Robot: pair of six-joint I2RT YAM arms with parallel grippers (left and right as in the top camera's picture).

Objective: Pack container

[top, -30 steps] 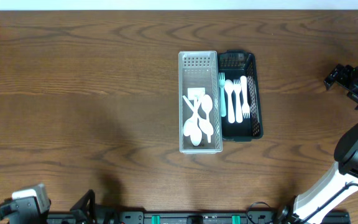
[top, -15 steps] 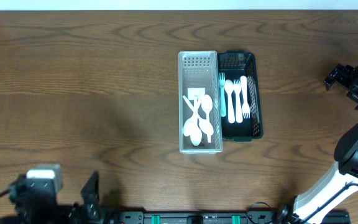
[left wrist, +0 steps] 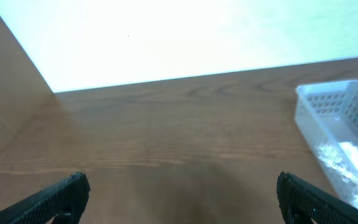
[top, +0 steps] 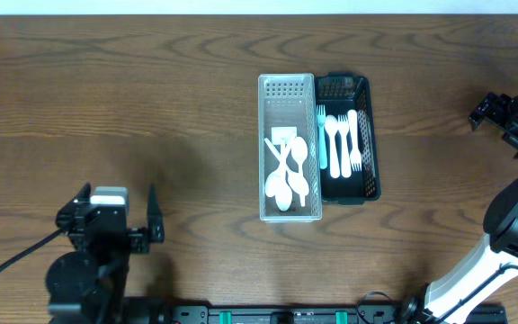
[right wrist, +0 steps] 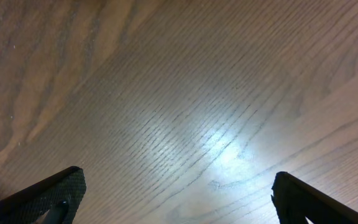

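A clear plastic container (top: 262, 148) stands in the middle of the table and holds several white spoons (top: 288, 171). Touching its right side is a black container (top: 374, 135) with white forks (top: 340, 144) and one pale blue fork. My left gripper (top: 118, 193) is open near the front left of the table, well left of both containers, with nothing between its fingers. In the left wrist view the left gripper (left wrist: 182, 190) hovers over bare wood, and the clear container (left wrist: 344, 115) shows at the right edge. My right gripper (top: 491, 112) is at the far right. In its wrist view the right gripper (right wrist: 179, 190) is open over bare table.
The wooden table (top: 133, 99) stretches wide to the left of the containers. A pale wall runs behind the table's far edge (left wrist: 166, 78) in the left wrist view. The right arm's white link (top: 475, 270) rises at the front right corner.
The left arm has come up from the front edge into fuller view, moving away from the edge and slightly right. The right arm and both containers have not moved.
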